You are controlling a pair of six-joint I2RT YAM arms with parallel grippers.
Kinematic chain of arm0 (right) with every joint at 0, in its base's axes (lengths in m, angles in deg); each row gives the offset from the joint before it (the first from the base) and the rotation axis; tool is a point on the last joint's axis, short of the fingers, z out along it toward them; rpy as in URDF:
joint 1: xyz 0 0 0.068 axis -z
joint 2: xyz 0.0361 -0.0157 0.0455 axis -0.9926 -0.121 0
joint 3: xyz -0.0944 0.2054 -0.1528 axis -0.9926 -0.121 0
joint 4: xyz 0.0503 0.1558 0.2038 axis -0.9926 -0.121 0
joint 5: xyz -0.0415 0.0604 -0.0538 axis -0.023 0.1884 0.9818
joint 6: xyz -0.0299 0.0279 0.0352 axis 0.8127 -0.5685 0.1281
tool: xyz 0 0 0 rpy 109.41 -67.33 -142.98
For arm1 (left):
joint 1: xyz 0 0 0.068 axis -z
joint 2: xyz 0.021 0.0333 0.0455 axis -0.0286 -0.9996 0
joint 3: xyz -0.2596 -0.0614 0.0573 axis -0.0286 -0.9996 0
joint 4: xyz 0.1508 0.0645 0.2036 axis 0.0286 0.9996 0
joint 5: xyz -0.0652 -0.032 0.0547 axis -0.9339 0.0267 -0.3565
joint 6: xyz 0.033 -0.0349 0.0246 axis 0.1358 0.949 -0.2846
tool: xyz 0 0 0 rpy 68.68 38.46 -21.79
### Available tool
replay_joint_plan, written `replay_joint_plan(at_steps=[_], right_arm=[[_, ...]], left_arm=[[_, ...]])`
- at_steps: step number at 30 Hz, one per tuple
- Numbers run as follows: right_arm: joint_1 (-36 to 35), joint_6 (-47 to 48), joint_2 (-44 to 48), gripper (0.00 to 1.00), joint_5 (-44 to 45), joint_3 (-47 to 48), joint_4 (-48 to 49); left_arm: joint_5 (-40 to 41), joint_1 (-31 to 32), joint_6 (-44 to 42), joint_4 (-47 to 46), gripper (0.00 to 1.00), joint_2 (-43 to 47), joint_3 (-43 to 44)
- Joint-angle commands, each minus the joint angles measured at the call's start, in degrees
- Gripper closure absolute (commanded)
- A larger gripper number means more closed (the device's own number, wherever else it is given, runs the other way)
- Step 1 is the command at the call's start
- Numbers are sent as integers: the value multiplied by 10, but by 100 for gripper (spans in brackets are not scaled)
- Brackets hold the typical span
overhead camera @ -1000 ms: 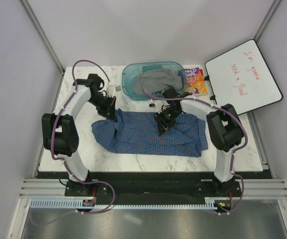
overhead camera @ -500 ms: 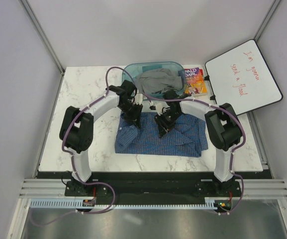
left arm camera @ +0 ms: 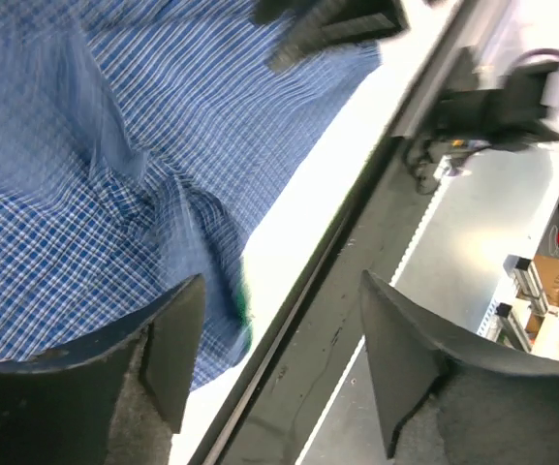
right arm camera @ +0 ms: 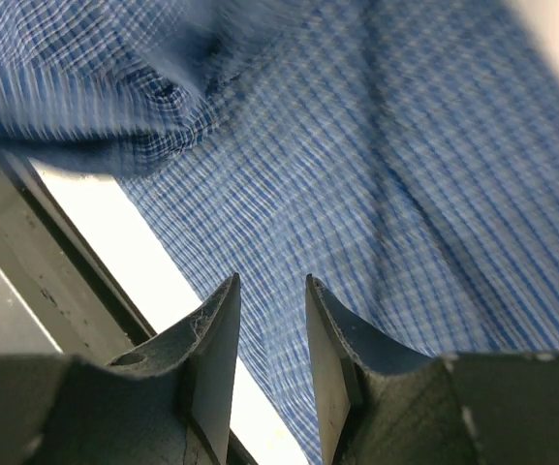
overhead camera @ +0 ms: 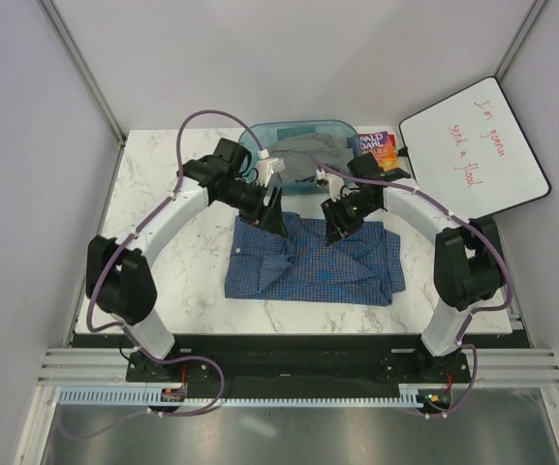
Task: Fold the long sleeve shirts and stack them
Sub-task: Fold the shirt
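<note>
- Blue fine-checked shirt (overhead camera: 313, 266) lies partly folded and rumpled on the marble desk (overhead camera: 148, 165), centre, just near of the bin. 1 such shirt on the desk.
- Top view only: teal bin (overhead camera: 303, 128) at the far edge w/ grey cloth (overhead camera: 298, 153) in it, book (overhead camera: 381, 145) just right of the bin, whiteboard (overhead camera: 473, 145) w/ red writing off the desk's far-right corner. 1 of each.
- Top view also gives both arms whole. Left arm arcs from its near-left base up & across, left claw (overhead camera: 275, 223) angled down over the shirt's far-left edge. Right arm arcs from the near-right base, right claw (overhead camera: 335, 231) over the shirt's far middle.
- Left wrist view adds what the top can't: its fingers (left arm camera: 168, 339) stand wide apart, nothing between. Past them are shirt cloth, a white strip of desk and the black front rail. Pic is blurred.
- Right wrist view: fingers (right arm camera: 211, 339) sit a narrow gap apart, nothing pinched. Cloth & a bit of desk show through the gap, and checked cloth fills most of the view.
- Contact w/ cloth: can't tell from the top view.
- Count: 2 arms, 2 claws.
</note>
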Motion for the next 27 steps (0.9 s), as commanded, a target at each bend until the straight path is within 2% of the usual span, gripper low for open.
replay_joint_plan(at_steps=[1,3,6,7,9,10,12,18,21,27], right_arm=[[25,24,28,59,17,3,-34],[29,25,32,59,28,-5,-38],[32,20,29,61,46,-12,-41],[32,19,25,61,49,-12,-40],[32,12,9,62,54,-12,-38],[31,10,3,62,54,-11,-35],[31,2,-14,63,64,-8,-20],[31,-18,-37,66,82,2,-10],[31,-21,-22,67,105,-10,-12],[31,-17,-17,68,142,-35,-7]], left_arm=[[-94,-54,-62,24,30,54,-3],[-110,-85,-61,24,33,60,-29],[-70,-121,-97,26,37,56,-36],[-20,-122,-119,26,37,53,-30],[23,-122,-193,37,38,33,-10],[61,-122,-218,43,40,23,-2],[85,-121,-268,56,46,-16,17],[174,-79,-329,42,68,-98,11],[198,-55,-328,28,73,-123,-11],[226,-2,-325,16,87,-99,-102]])
